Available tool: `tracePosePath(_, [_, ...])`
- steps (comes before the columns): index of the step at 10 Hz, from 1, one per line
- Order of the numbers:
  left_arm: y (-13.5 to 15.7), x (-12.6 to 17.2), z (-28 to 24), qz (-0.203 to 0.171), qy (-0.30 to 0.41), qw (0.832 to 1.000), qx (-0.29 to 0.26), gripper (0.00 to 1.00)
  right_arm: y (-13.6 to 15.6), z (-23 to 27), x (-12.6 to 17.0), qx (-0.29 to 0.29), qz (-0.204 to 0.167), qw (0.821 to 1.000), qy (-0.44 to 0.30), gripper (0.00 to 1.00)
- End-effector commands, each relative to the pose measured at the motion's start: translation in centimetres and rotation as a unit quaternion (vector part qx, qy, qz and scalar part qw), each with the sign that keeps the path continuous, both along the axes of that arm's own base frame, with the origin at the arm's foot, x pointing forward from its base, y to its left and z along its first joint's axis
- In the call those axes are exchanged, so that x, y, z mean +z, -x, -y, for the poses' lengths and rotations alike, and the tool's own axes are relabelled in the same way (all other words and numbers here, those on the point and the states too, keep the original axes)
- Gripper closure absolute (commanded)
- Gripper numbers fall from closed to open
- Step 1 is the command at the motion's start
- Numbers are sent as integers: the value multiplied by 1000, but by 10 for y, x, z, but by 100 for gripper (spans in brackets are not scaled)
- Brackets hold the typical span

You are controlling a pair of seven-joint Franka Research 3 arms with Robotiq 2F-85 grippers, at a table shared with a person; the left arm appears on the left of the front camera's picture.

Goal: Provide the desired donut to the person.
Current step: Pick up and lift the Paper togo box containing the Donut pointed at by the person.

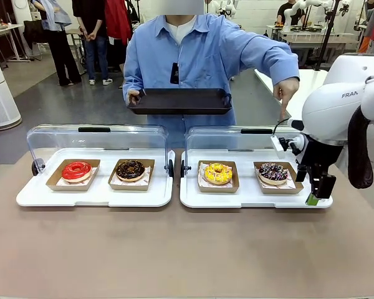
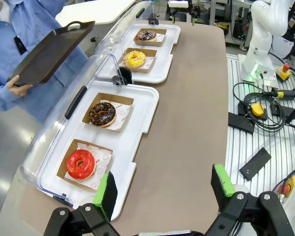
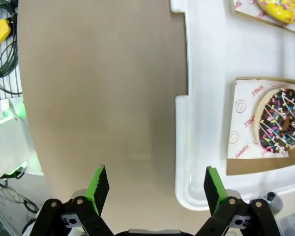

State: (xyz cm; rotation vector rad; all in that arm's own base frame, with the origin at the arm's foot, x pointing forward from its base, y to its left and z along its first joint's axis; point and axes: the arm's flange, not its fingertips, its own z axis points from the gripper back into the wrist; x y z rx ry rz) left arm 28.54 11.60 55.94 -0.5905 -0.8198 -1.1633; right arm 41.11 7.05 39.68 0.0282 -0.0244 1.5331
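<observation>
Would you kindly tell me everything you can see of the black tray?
The tray is matte black, rectangular with rounded corners, a low raised rim and a handle slot at its free end; it looks like plastic. Nothing lies on it. The person grips the other end with one hand, holding it in the air beyond the cases.
</observation>
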Motion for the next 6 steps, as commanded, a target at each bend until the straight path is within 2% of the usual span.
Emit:
tracePosePath(1, [-1,1,0,6,6,1000,-4,0,-17,2,-9,15,8,1000,-16,0])
tracePosePath(3, [-1,1,0,6,6,1000,-4,0,-28,5,-18,7,7,1000,-21,0])
tracePosePath(6, [-1,1,0,6,6,1000,-4,0,-39,8,-29,0,31,999,-22,0])
